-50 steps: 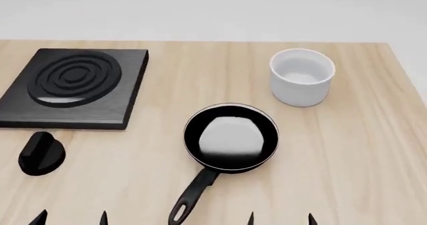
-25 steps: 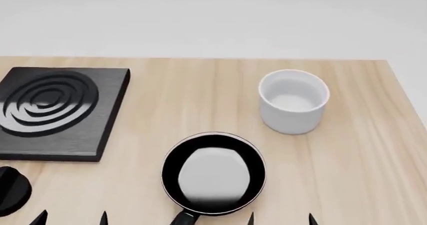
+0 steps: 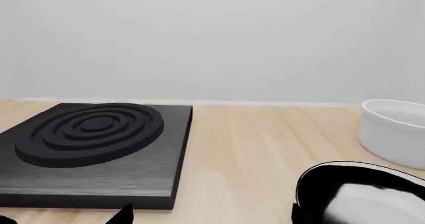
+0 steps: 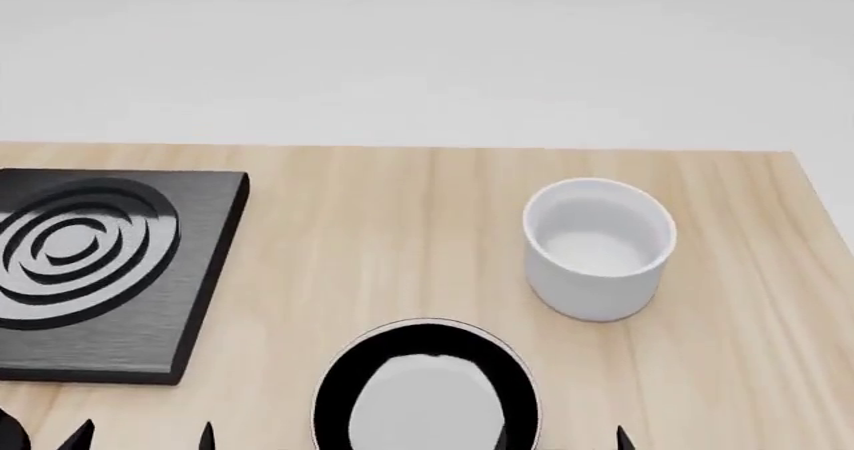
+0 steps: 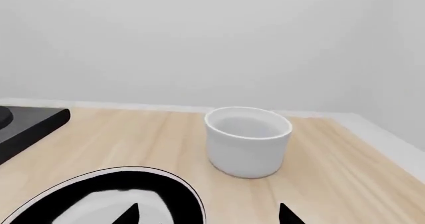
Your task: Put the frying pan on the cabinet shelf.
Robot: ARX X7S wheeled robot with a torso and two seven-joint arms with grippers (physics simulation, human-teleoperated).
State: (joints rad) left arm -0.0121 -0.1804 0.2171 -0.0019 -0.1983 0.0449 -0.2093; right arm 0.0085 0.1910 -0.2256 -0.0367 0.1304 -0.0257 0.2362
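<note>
The frying pan (image 4: 427, 395), black with a thin silvery rim and a shiny pale base, lies on the wooden table at the bottom edge of the head view, and its handle is cut off there. It also shows in the left wrist view (image 3: 362, 194) and the right wrist view (image 5: 99, 199). My left gripper (image 3: 209, 219) is open over bare wood between the pan and the burner plate. My right gripper (image 5: 209, 216) is open too, with one fingertip (image 5: 129, 214) over the pan's base and the other over wood. Only the fingertips show in the head view. The cabinet shelf is out of view.
A square black burner plate (image 4: 80, 270) with concentric rings lies at the left. A white cylindrical cup (image 4: 598, 248) stands beyond and to the right of the pan. The table (image 4: 387, 210) ends at a pale wall behind and has an edge on the right.
In the head view everything has slid down the frame: the pan's handle has dropped out at the bottom, and the black knob almost has. The fingertips keep their places and spacing.
</note>
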